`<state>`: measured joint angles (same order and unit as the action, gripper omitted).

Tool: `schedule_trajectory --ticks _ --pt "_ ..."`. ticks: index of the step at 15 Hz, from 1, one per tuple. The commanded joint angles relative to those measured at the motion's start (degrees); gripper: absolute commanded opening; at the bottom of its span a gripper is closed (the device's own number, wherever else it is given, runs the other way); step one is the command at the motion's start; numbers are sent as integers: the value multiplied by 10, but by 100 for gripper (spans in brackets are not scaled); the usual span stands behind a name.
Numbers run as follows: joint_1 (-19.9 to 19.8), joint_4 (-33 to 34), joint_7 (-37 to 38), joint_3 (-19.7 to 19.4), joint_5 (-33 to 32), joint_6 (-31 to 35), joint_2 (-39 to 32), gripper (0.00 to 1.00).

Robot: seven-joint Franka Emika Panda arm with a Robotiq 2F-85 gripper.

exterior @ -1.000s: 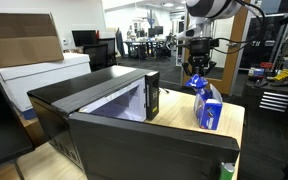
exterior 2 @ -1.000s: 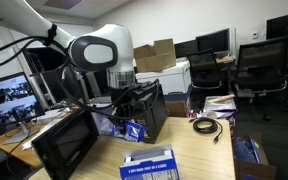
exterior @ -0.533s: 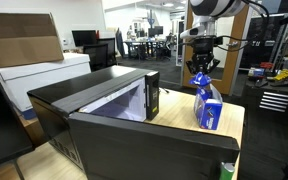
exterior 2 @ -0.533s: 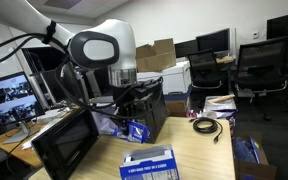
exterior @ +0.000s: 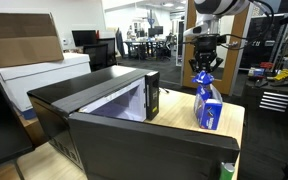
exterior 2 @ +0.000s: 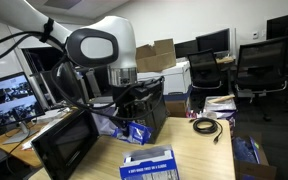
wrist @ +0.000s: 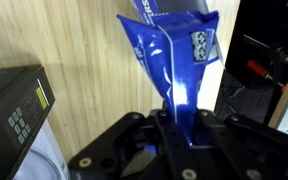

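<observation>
A blue bag [exterior: 208, 106] with white print hangs in the air above the wooden table [exterior: 234, 125], just beside the black microwave [exterior: 84, 105]. My gripper [exterior: 204, 74] comes down from above and is shut on the bag's pinched top. In the wrist view the bag [wrist: 170, 48] runs from between the black fingers [wrist: 144, 135] out over the wood, and my gripper [wrist: 180, 118] clamps its narrow end. In an exterior view the bag [exterior 2: 134, 129] shows below the gripper [exterior 2: 130, 108], in front of the microwave [exterior 2: 152, 108].
The microwave's door [exterior 2: 66, 145] hangs open toward the table's front. Its keypad [wrist: 20, 112] sits close to the left of the bag. A blue and white box [exterior 2: 149, 163] and a coiled black cable [exterior 2: 206, 124] lie on the table. Office chairs and desks stand behind.
The arm and gripper have drifted slightly right and up in an exterior view while keeping hold of the bag's top. The bag's base has moved with them.
</observation>
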<state>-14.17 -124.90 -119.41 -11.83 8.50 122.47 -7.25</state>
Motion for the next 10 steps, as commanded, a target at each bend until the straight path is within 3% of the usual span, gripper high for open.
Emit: schedule_trajectory --ticks 1,10 --pt "-4 0 1 3 -1 -1 2 12" --pt "-3 -4 1 2 -2 -1 6 12"
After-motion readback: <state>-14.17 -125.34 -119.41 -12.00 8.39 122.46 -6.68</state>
